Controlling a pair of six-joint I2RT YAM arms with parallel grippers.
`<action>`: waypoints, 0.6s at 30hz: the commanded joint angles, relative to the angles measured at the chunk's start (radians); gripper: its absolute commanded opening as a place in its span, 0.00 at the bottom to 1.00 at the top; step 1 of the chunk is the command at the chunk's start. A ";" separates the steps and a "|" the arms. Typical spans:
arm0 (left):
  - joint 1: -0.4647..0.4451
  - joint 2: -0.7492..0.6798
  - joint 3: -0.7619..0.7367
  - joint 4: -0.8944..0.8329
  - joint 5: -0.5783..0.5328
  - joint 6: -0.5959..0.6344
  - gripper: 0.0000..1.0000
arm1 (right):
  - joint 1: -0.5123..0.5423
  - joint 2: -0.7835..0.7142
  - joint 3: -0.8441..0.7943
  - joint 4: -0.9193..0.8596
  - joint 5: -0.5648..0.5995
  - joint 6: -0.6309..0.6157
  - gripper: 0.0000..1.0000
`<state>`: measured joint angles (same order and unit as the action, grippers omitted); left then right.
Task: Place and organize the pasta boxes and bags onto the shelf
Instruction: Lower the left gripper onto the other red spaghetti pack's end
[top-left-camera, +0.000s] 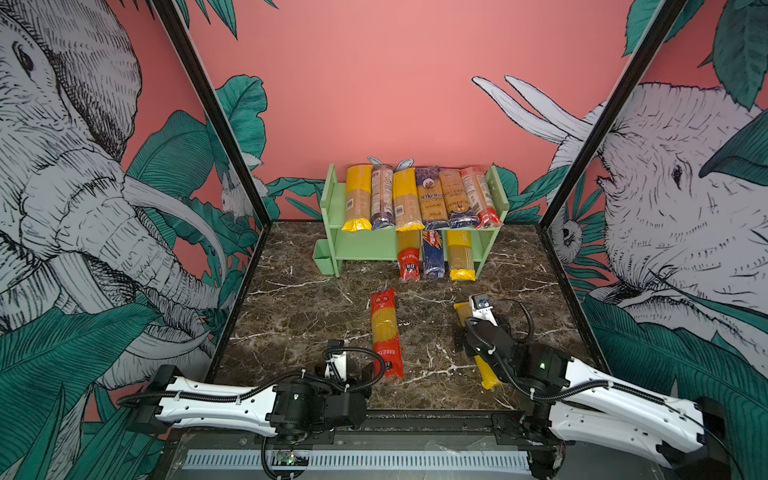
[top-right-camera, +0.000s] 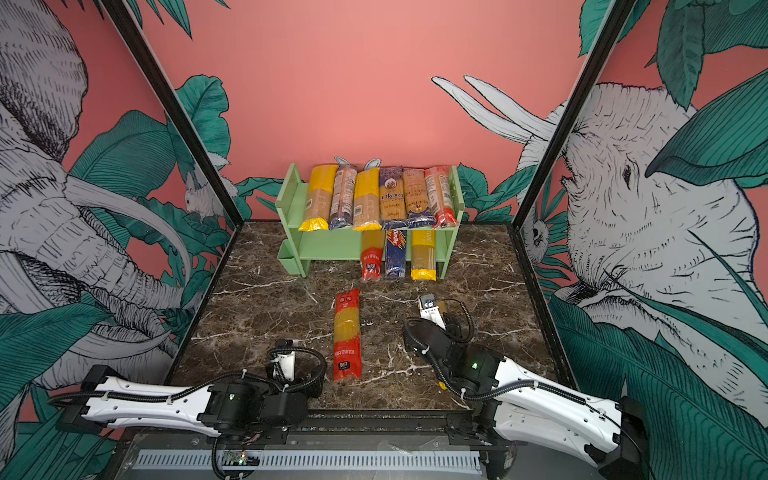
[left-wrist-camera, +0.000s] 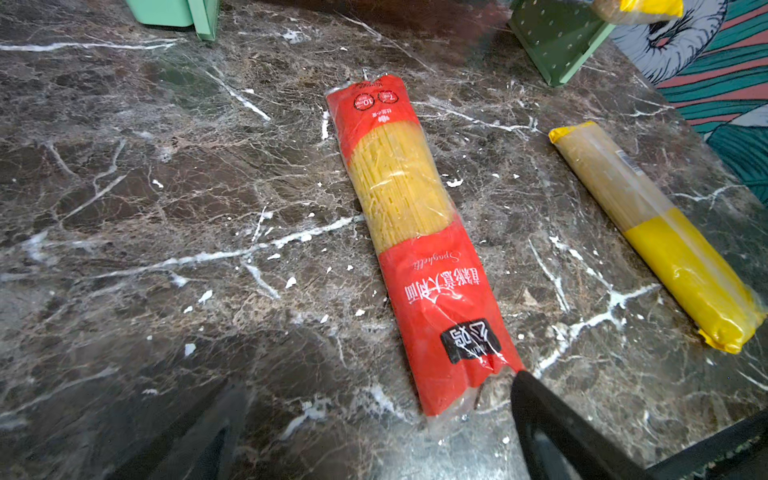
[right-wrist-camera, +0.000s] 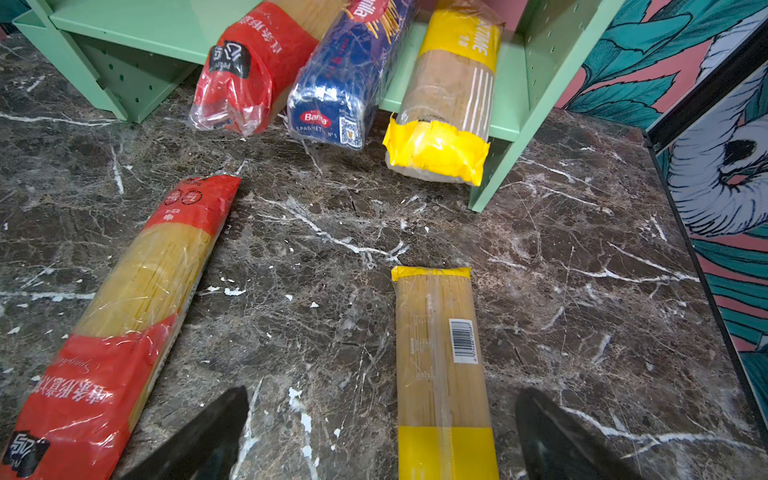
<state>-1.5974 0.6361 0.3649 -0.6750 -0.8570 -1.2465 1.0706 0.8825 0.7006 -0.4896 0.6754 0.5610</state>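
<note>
The shelf is standing at the middle of the counter's back edge, with a small cup hanging on its left side. Six packs are lying side by side across its top tier, their front ends poking over the edge. On the lower tier, towards the right, a red-ended pack, a blue pack and a yellow-ended pack are sticking out forward, with their front ends dipping towards the counter.

Two more packs are lying flat on the counter. The loose red pack is lying lengthwise in the middle, reaching towards the front edge. The loose yellow pack is lying nearer the front right corner, well apart from the red one and partly hidden under the right arm in both top views.

The left gripper is hovering low by the front edge with its jaws spread wide and gripping nothing. One fingertip is sitting right at the near corner of the loose red pack, but I cannot tell whether it is touching.

The right gripper is also gaping wide. It is straddling the loose yellow pack, with both fingers standing clear of the pack's sides.
</note>
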 joint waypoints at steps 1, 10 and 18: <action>0.062 0.005 -0.037 0.108 0.094 0.142 1.00 | -0.008 0.017 0.033 0.055 0.028 -0.018 0.99; 0.167 -0.032 -0.162 0.303 0.228 0.212 1.00 | -0.016 0.001 0.035 0.012 0.038 0.000 0.99; 0.283 -0.021 -0.177 0.412 0.354 0.321 1.00 | -0.021 -0.035 0.033 -0.021 0.037 0.003 0.99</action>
<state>-1.3476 0.5953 0.2039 -0.3435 -0.5648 -0.9852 1.0569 0.8566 0.7094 -0.4999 0.6891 0.5510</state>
